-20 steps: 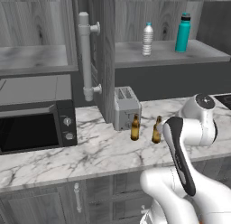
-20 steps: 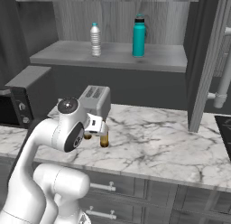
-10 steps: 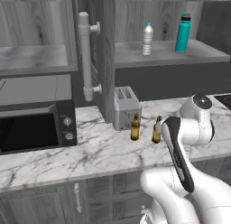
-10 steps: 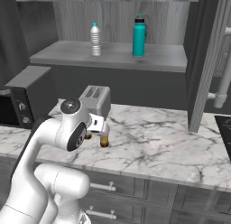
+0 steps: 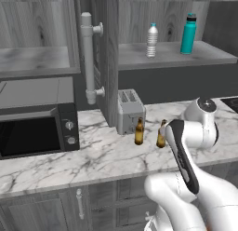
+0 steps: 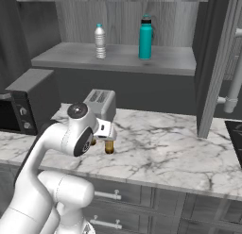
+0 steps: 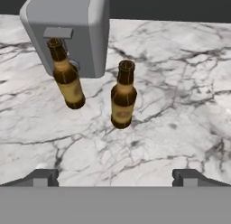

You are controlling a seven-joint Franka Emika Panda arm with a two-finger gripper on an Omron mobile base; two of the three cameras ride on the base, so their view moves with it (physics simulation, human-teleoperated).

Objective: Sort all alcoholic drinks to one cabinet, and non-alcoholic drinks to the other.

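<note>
i have the fingers (image 7: 115, 177) spread wide and empty, their tips low in the hand view, looking down over the marble table (image 7: 180, 105) at the two beer bottles. the nearer bottle (image 7: 122, 95) stands almost dead ahead between the tips, upright, its long axis vertical with the neck toward the top of the hand view — so i judge the move ahead to be a straight advance with the fingers closing across its body. the second bottle (image 7: 66, 75) stands to its left, just in front of the toaster (image 7: 72, 29), close enough that the left finger could brush it if i drift that way. the water bottle (image 5: 152, 40) and the teal flask (image 5: 188, 33) already stand apart on the shelf of the open right cabinet (image 5: 176, 57). the left cabinet (image 5: 32, 62) above the microwave (image 5: 37, 130) looks the place for the beer — its bar handle (image 5: 88, 57) hangs between the two.
</note>
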